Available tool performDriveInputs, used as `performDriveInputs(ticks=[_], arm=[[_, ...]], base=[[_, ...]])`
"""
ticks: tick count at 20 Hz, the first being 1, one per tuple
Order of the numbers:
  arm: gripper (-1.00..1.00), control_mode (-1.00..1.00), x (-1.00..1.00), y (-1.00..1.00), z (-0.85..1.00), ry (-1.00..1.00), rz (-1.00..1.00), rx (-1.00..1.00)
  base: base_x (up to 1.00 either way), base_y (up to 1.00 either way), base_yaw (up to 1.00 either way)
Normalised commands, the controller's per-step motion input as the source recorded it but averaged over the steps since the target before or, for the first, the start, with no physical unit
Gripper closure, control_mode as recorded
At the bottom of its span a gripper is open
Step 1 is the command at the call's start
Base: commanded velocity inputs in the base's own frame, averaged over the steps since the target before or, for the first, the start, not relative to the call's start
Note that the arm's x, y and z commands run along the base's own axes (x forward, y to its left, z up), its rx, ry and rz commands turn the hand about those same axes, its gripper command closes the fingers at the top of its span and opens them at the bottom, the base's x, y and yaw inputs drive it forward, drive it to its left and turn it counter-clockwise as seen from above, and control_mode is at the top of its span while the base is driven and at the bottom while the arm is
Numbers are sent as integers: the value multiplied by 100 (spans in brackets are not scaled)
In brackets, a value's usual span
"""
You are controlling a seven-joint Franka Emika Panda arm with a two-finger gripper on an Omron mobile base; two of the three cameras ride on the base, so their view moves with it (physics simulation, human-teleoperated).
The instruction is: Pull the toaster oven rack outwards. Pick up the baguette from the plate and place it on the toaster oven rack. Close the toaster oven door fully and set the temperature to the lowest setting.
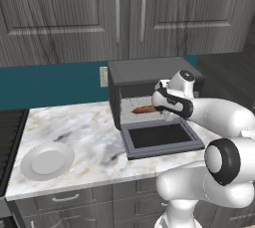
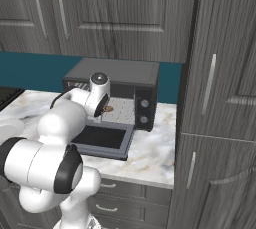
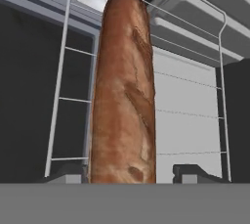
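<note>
Dark wood-grain cabinets and a teal wall backed the marbled worktop (image 1: 89, 132), where the toaster oven (image 1: 149, 70) stood in the upper centre of the left base frame with its door (image 1: 162, 140) dropped flat toward me. The white plate (image 1: 47, 161) sat bare at the lower left, well apart from the oven. The baguette (image 3: 124, 91) ran up the middle of the hand frame, lying along the wire rack (image 3: 63, 100), which was still inside the oven behind the open door, so the loaf had to be set down by reaching into the cavity. My jaws (image 3: 132, 173) stood on either side of the loaf's near end with a sliver of space showing; whether they gripped it or had let go I could not tell. I judged the placing nearly done, with door and knobs (image 2: 145, 110) to follow.
</note>
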Motion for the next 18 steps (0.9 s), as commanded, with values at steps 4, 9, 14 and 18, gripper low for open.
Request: performDriveInputs(ticks=[4,9,14,18], arm=[[-100,-100,0,0,2,-2,0,0],[-100,-100,0,0,2,0,0,0],[-100,-100,0,-5,0,0,0,0],[-100,-100,-3,-20,2,0,0,0]], base=[[0,0,0],[0,0,0],[0,0,0],[0,0,0]])
